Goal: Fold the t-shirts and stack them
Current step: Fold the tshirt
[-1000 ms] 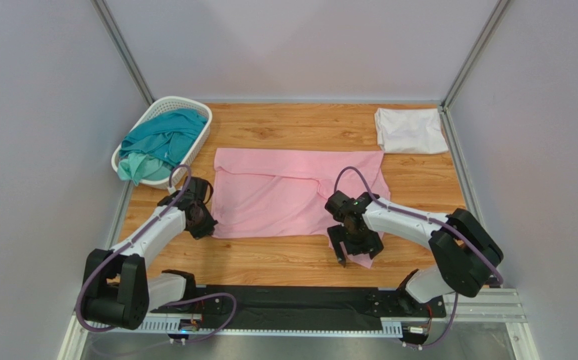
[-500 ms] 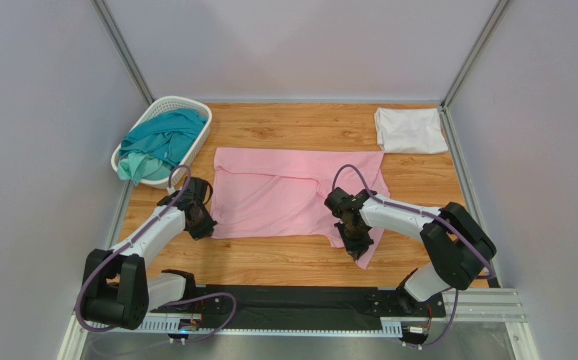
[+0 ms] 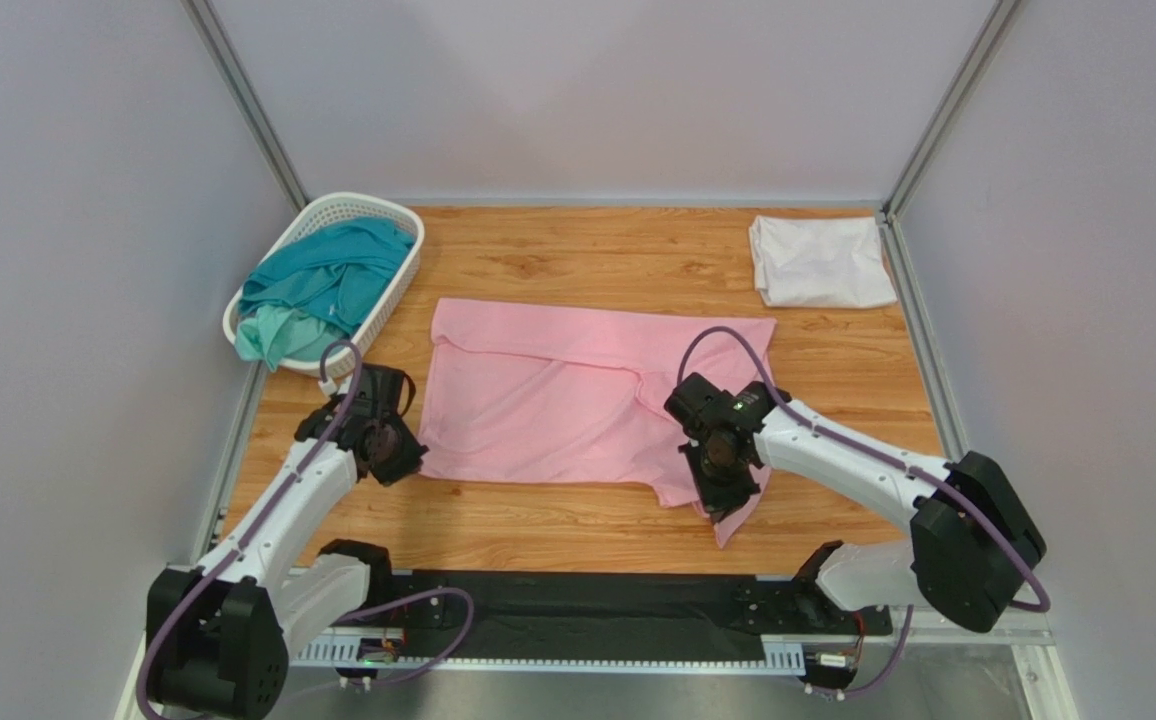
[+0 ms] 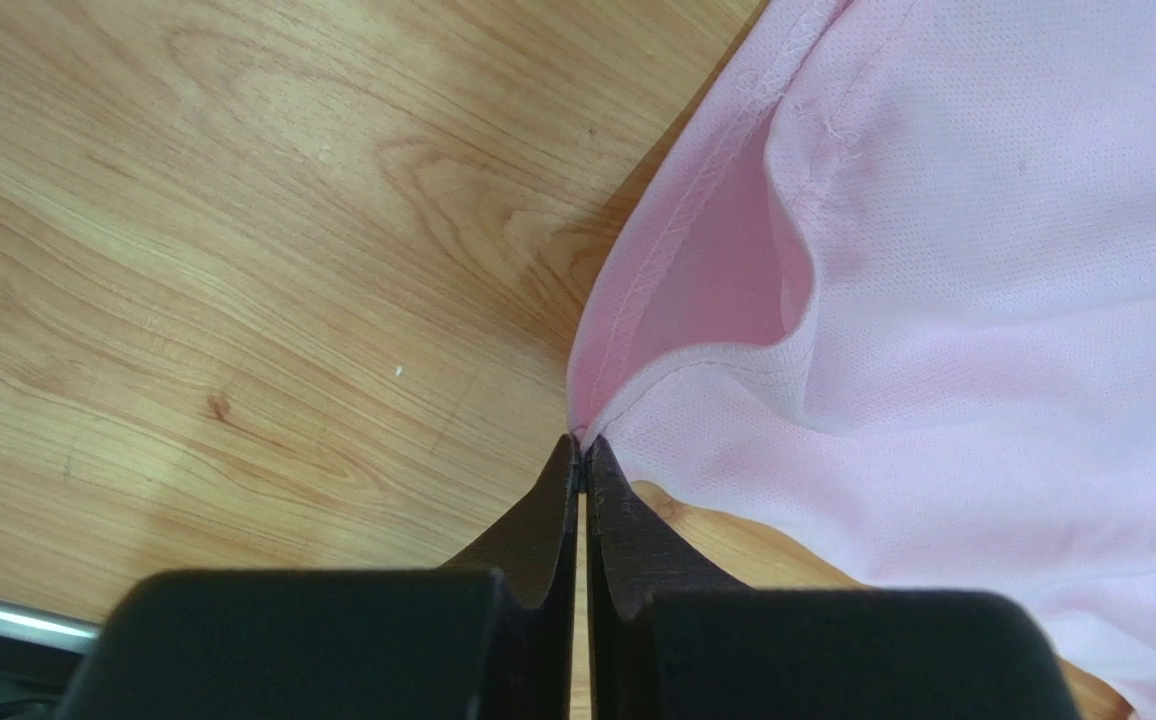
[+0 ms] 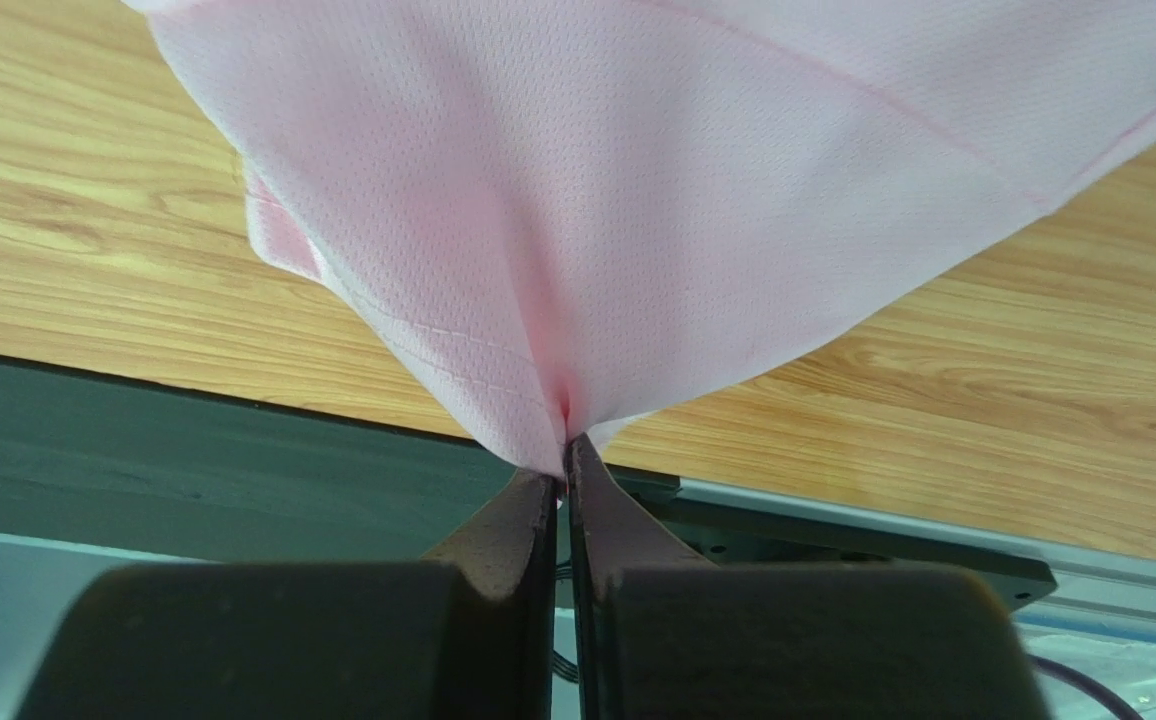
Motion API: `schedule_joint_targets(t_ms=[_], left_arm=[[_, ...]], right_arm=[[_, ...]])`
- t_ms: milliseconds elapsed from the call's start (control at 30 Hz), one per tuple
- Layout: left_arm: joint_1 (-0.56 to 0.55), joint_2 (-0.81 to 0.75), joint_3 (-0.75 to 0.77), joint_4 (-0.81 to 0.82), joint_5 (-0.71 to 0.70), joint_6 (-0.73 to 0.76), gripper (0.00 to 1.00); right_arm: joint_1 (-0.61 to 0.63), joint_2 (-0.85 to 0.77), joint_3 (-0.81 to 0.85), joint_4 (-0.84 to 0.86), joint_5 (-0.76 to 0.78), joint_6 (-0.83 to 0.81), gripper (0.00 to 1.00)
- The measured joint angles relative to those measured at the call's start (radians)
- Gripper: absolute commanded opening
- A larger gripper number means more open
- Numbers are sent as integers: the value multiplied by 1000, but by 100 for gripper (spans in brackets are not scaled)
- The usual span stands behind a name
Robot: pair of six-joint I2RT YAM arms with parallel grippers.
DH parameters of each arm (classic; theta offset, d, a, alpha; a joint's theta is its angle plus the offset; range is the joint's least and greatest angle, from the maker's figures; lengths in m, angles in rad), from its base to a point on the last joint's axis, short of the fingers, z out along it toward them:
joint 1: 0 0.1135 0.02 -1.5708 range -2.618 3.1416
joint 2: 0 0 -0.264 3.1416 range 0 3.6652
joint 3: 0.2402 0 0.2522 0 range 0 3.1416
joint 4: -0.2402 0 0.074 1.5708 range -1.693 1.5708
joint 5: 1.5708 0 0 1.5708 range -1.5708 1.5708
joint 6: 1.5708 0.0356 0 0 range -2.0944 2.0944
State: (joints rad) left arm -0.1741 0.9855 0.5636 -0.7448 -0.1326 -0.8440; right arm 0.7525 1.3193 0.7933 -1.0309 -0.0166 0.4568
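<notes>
Showing the top external view: the light pink soft cloth t-shirt (image 3: 569,405) lies spread at the centre of the wooden table (image 3: 569,255). The left gripper (image 3: 413,468) pinches its corner at 8 o'clock and the right gripper (image 3: 722,503) pinches its corner at 5 o'clock. This 2-point hold probably serves to tension the near edge before a fold. A folded white cloth t-shirt (image 3: 822,263) rests at 1 o'clock, likely as the base of the stack. A crumpled teal cloth t-shirt (image 3: 321,285) waits in the white lattice plastic basket (image 3: 341,201) at 10 o'clock.

Left wrist view: the 2 jaws are pressed together on the stitched pink hem. The cloth fans out toward 2 o'clock, its layers parted just beyond the pinch, and bare wood fills the side toward 10 o'clock.

Right wrist view: the jaws are likewise clamped on a pink corner. The fabric rises from them in a taut cone toward 12 o'clock, lifted clear of the wood near the table's front edge.
</notes>
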Motion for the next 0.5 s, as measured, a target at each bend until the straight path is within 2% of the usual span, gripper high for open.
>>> schedule_joint_targets(t_ms=[167, 500], left_arm=[[0, 15, 33, -13, -1, -1, 0], [0, 141, 187, 5, -4, 9, 0]], right_arm=[[-39, 7, 115, -26, 68, -21, 0], [-135, 91, 320, -31, 156, -99, 0]])
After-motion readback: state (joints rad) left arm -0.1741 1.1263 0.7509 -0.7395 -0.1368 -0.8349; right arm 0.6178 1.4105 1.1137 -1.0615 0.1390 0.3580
